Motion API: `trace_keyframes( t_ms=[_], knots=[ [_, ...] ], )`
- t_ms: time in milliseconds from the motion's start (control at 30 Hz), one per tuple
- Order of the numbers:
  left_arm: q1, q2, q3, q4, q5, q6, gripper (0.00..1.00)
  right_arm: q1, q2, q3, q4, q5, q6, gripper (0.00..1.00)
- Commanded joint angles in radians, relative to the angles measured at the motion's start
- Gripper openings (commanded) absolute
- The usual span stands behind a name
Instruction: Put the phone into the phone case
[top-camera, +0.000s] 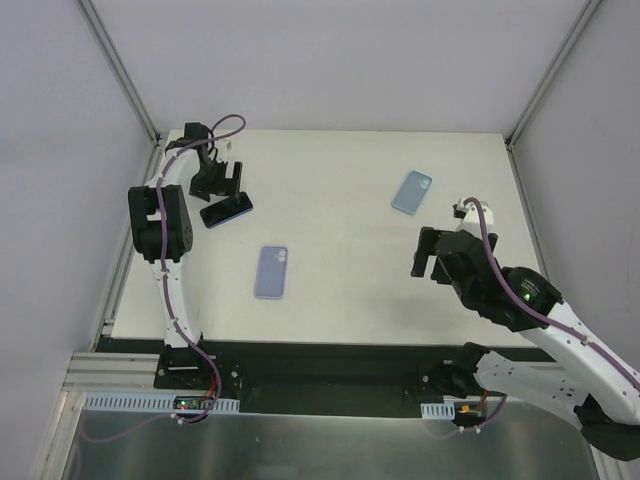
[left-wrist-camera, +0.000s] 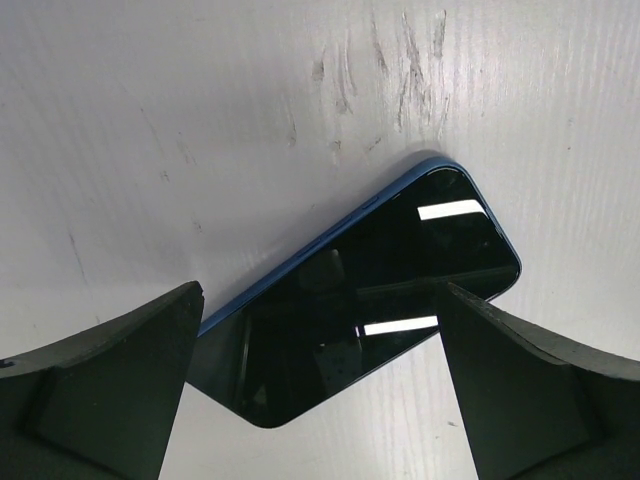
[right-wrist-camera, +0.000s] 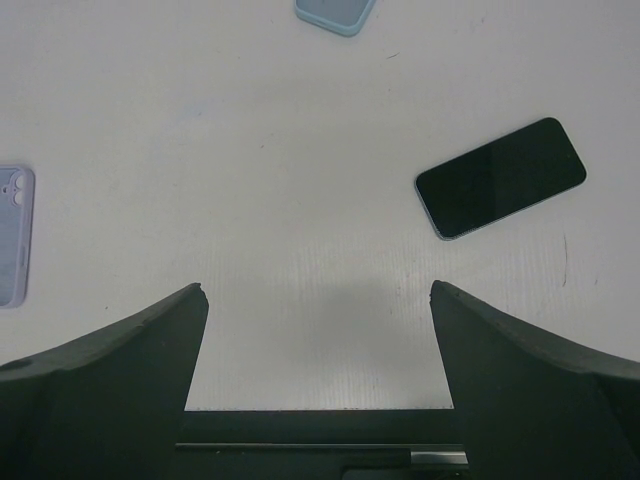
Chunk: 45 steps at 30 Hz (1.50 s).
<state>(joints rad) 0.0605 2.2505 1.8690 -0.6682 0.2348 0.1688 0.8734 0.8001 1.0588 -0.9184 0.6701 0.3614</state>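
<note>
Left tool (top-camera: 218, 188) hung wide open right over the blue-rimmed black slab (top-camera: 226, 210). Right tool (top-camera: 428, 264) was open too, holding nothing. The lavender phone (top-camera: 271, 272) case lay on the surface (top-camera: 340, 290), with the light blue one well apart.

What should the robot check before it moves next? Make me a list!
1. Left gripper open: ok.
2. Right gripper open and empty: ok.
3. Left gripper over the phone: ok. It is at a blue-edged dark slab, the phone, screen up.
4. Phone case clear of other things: ok, apart on the table.
5. Case's open side up: cannot tell.
</note>
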Motion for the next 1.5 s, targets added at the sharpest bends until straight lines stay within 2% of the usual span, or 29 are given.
trace_keyframes(
  t_ms=[0, 467, 700, 967, 1100, 1300, 1467],
  knots=[
    [-0.001, -0.022, -0.05, -0.031, 0.035, -0.014, 0.99, 0.002, -0.029, 0.021, -0.022, 0.023, -0.01, 0.96],
    [-0.008, -0.18, -0.281, -0.033, 0.139, -0.054, 0.99, 0.001, -0.171, -0.063, -0.036, 0.04, 0.03, 0.96],
    [-0.057, -0.236, -0.334, -0.019, 0.04, -0.019, 0.99, 0.003, -0.179, -0.04, -0.059, 0.029, -0.009, 0.96],
    [-0.123, -0.223, -0.35, -0.004, -0.147, 0.015, 0.99, 0.003, -0.265, -0.062, -0.051, 0.025, -0.009, 0.96],
    [-0.137, -0.212, -0.366, 0.016, -0.163, 0.02, 0.99, 0.001, -0.271, -0.049, -0.051, 0.034, -0.013, 0.96],
    [-0.162, -0.195, -0.376, 0.033, -0.23, 0.023, 0.9, 0.001, -0.277, -0.063, -0.056, 0.029, 0.001, 0.96],
    [-0.162, -0.201, -0.381, 0.047, -0.23, 0.021, 0.81, 0.001, -0.272, -0.062, -0.054, 0.025, 0.011, 0.96]
  ],
)
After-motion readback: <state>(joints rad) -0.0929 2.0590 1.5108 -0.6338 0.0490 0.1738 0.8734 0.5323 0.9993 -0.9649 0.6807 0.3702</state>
